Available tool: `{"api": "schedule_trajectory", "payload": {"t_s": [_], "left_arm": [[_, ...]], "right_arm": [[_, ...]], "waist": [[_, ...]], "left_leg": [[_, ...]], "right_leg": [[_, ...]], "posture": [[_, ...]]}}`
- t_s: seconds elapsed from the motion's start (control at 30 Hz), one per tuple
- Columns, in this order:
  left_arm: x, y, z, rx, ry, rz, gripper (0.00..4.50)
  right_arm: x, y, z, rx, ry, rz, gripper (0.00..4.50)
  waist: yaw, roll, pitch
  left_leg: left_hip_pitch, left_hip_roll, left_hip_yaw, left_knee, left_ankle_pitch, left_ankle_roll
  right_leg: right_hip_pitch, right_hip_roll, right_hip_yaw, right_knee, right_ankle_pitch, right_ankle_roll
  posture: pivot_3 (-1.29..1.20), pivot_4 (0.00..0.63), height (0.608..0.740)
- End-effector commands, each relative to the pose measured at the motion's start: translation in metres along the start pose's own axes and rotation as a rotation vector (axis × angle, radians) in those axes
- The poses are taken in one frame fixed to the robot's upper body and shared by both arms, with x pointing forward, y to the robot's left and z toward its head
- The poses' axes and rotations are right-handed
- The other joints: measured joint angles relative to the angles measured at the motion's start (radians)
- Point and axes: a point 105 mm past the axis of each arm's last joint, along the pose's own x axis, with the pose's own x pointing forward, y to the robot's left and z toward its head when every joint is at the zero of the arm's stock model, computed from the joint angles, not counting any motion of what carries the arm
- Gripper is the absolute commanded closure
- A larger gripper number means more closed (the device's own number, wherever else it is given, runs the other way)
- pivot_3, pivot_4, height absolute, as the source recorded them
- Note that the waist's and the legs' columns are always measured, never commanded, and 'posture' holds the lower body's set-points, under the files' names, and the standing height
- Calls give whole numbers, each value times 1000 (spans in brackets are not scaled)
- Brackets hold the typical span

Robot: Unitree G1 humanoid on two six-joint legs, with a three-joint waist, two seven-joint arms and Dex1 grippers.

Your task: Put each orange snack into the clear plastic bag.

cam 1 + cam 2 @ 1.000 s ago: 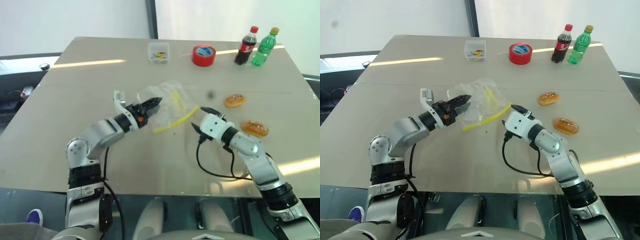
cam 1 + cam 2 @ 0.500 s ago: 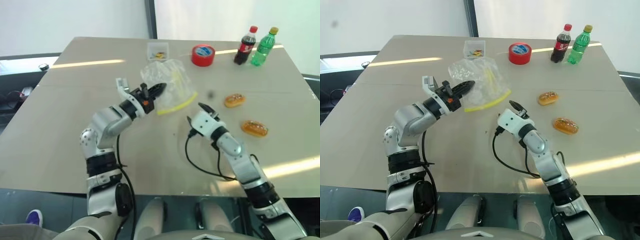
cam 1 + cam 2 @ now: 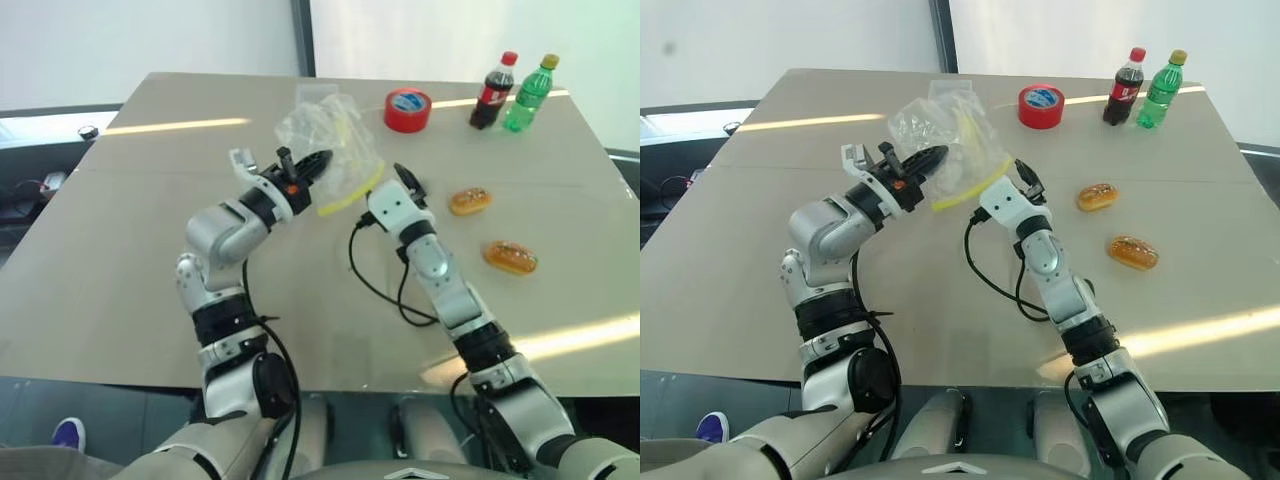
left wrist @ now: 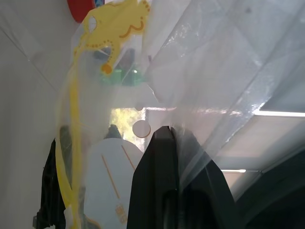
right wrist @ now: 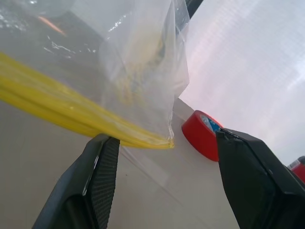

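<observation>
Tan table (image 3: 120,250) spans scene, white wall behind. Clear plastic bag (image 3: 335,135) lifted off table, mid-far, pinched by left gripper (image 3: 312,166), fingers clamped tight on film. Right gripper (image 3: 405,178) just right of bag's yellow seal end, jaws spread, nothing held; right wrist view shows seal corner between its fingers (image 5: 102,171), not touching. Orange snacks (image 3: 470,201) (image 3: 511,257) lie right, well apart from bag. Red tape roll (image 3: 407,109) far.

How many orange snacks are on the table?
2: one snack right of the right tool, the other snack nearer the robot. None in the bag.
</observation>
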Motion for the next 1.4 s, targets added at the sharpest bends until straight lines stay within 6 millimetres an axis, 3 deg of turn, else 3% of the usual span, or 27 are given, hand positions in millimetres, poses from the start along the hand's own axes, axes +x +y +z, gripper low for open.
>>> {"api": "schedule_trajectory", "payload": {"t_s": [0.03, 0.23, 0.47, 0.63, 0.8, 0.9, 1.0, 1.13, 1.27, 1.4], "left_arm": [[-1, -21, -1, 36, -7, -65, 4450], [-3, -16, -5, 34, -5, -54, 4450], [-4, 5, -17, 20, 49, 3, 4450], [4, 18, -34, 2, 143, 25, 4450], [7, 29, -39, 2, 284, 13, 4450], [5, 37, -41, 1, 397, 22, 4450], [5, 46, -42, -41, 456, 47, 4450], [10, 43, -39, -91, 478, 29, 4450], [17, 39, -41, -132, 503, 16, 4450], [20, 37, -40, -151, 531, 21, 4450]], "right_arm": [[-1, 15, 15, 18, -88, 57, 1269], [-3, 13, 14, 27, -99, 27, 1269], [-15, -17, 3, -44, -78, -38, 1269], [-50, -42, -13, -162, -10, -6, 1269], [-102, -43, -22, -243, 70, 159, 1269], [-117, -40, -24, -244, 104, 183, 1269], [-123, -27, -27, -210, 138, 213, 1269], [-129, -16, -24, -131, 158, 243, 1269], [-118, -11, -24, -133, 158, 223, 1269], [-103, -7, -38, -191, 196, 170, 1269]], "waist": [[-1, 0, 0], [1, 0, 0], [6, 0, 0], [17, 0, 0], [11, -1, 0], [-6, 0, 0], [-2, 0, 0], [3, 0, 0], [3, -1, 0], [2, -1, 0]], "left_leg": [[0, 0, 0, -1, 0, 0], [0, 0, 0, -1, 0, 0], [0, 0, 0, -3, 0, 0], [-1, -2, -2, -3, 0, 0], [0, -2, -2, -5, 0, 0], [2, -1, -1, -6, 1, -1], [3, -1, -1, -6, 2, -2], [3, -1, -4, -6, 3, -3], [2, -2, -4, -7, 3, -3], [2, -2, -4, -7, 3, -3]], "right_leg": [[0, 0, 0, 0, 0, 0], [1, 0, 0, -3, 0, 0], [1, 0, 0, -5, 0, 0], [2, -2, -2, -8, 0, 0], [2, 0, -2, -7, 0, 0], [2, 1, -1, -6, 0, 0], [2, 2, -1, -4, 0, 0], [3, 2, -3, -4, 0, 0], [2, 0, -3, -5, 0, 0], [2, 0, -3, -4, 0, 0]], "posture": [[0, 150, 740], [0, 150, 740], [0, 150, 740], [0, 150, 740], [0, 150, 740], [0, 150, 740], [0, 150, 740], [0, 150, 740], [0, 150, 740], [0, 150, 740]]}}
